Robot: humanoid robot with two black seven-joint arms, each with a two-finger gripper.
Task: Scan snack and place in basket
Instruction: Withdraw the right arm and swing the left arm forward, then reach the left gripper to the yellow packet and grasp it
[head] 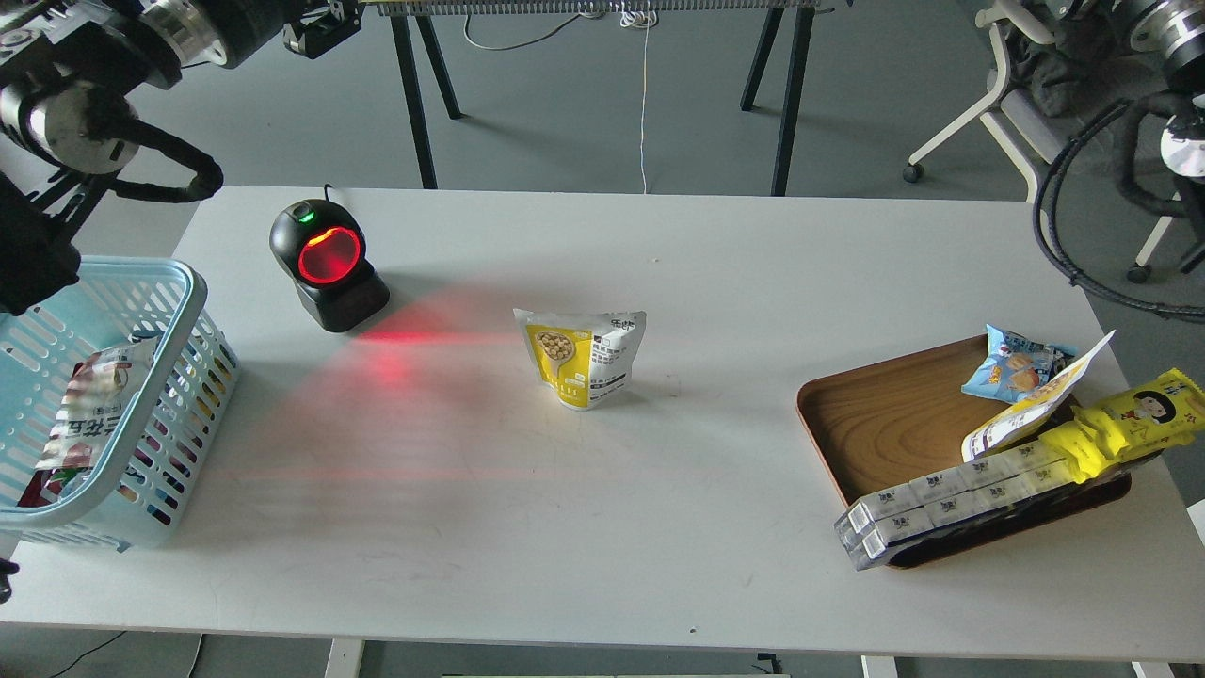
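Observation:
The snack (584, 358), a small stand-up pouch with a yellow front and a white printed side, stands upright at the middle of the white table. Nothing touches it. The light blue slotted basket (193, 311) stands at the table's left edge and holds a red and white packet. My left gripper (323, 24) is high at the top left, behind the table, far from both; it is small and dark, so its fingers cannot be told apart. Part of my right arm (1167, 56) shows at the top right; its gripper is out of view.
A black barcode scanner (327, 262) glows red at the back left and throws red light on the table. A brown wooden tray (894, 424) at the right holds a blue packet (1012, 367), a yellow cartoon-face packet (1148, 410) and white boxes (941, 504). A chair (1073, 122) stands behind.

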